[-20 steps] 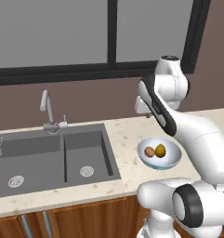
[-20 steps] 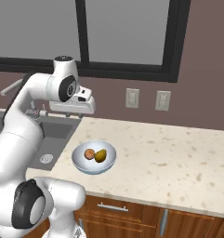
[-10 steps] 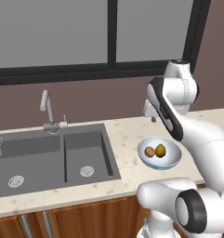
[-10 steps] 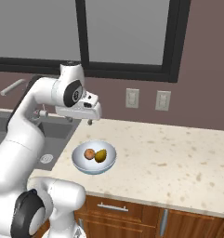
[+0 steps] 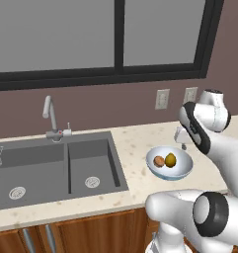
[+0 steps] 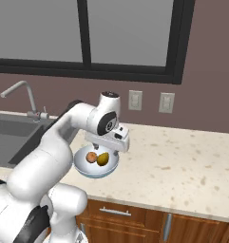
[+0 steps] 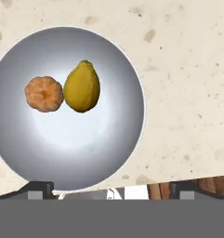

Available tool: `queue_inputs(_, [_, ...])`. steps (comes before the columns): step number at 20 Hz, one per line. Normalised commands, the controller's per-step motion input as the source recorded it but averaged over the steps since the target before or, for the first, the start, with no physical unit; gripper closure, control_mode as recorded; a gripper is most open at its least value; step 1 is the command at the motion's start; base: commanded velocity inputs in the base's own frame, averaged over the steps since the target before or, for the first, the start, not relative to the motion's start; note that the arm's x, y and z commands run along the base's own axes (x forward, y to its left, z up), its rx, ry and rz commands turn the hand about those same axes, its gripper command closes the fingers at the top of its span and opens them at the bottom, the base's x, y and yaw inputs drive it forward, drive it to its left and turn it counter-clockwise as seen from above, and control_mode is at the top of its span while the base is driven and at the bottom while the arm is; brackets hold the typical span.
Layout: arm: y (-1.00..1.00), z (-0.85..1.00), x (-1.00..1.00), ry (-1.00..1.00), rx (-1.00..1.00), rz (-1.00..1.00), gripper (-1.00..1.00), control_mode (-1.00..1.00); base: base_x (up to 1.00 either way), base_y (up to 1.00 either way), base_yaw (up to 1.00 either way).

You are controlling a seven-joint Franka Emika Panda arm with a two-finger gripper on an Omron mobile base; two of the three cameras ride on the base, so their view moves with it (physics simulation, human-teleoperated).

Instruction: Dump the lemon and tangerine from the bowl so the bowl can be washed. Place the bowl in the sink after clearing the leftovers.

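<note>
Hand view, bowl (image 7: 85,153) holding lemon (image 7: 82,87), tangerine (image 7: 44,94)

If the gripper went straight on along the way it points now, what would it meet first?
Most likely the bowl: the open gripper points down at its near inner wall, beside the lemon and tangerine. Depth is unclear.
</note>
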Motion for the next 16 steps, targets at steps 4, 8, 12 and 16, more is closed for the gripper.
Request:
queue_inputs(4, [-0.34, -1.00, 0.05, 0.33, 0.08, -0.07, -1.00, -1.00, 0.00, 0.00, 0.00])
queue_inputs(8, [0.00, -0.57, 0.03, 0.12, 0.09, -0.08, -1.00, -1.00, 0.00, 0.00, 0.00])
queue_inputs(12, [0.00, -0.51, 0.13, 0.00, 0.01, -0.06, -1.00, -1.00, 0.00, 0.00, 0.00])
queue_inputs(16, [0.00, -0.46, 0.10, -0.06, 0.00, -0.03, -1.00, -1.00, 0.00, 0.00, 0.00])
